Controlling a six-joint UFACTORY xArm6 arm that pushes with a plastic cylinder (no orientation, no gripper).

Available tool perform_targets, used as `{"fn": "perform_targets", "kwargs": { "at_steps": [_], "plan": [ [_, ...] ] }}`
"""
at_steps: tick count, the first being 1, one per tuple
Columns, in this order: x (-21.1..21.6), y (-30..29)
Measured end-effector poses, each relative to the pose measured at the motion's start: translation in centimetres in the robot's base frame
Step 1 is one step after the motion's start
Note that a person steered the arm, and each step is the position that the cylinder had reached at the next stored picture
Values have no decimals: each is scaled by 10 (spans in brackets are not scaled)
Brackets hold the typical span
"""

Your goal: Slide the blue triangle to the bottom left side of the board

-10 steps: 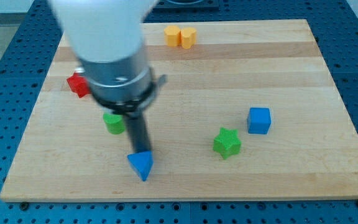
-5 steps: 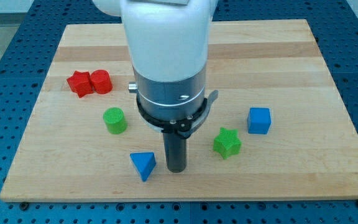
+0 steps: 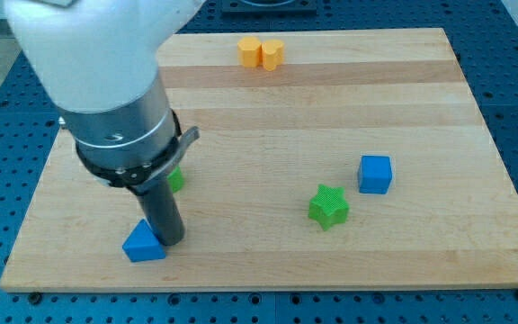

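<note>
The blue triangle [image 3: 142, 244] lies near the board's bottom edge, left of centre. My tip [image 3: 171, 241] touches its right side. The rod and the arm's wide grey and white body rise toward the view's top left and hide the board behind them. Only a sliver of a green block [image 3: 177, 179] shows just right of the rod; its shape is hidden.
A green star [image 3: 328, 206] and a blue cube [image 3: 375, 174] sit at the lower right. Two yellow blocks [image 3: 261, 52] stand together at the top edge. The wooden board [image 3: 421, 99] rests on a blue perforated table.
My tip went from above the blue triangle round to its right side, then pushed it left along the bottom edge. The arm now covers the red blocks and most of the green block.
</note>
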State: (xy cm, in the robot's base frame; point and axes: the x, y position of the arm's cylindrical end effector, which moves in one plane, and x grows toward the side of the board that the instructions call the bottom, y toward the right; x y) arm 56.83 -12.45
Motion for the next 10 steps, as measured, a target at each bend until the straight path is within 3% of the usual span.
{"fn": "perform_targets", "kwargs": {
  "at_steps": [2, 3, 4, 10],
  "plan": [
    [0, -32],
    [5, 27],
    [35, 37],
    [28, -65]
  ]
}}
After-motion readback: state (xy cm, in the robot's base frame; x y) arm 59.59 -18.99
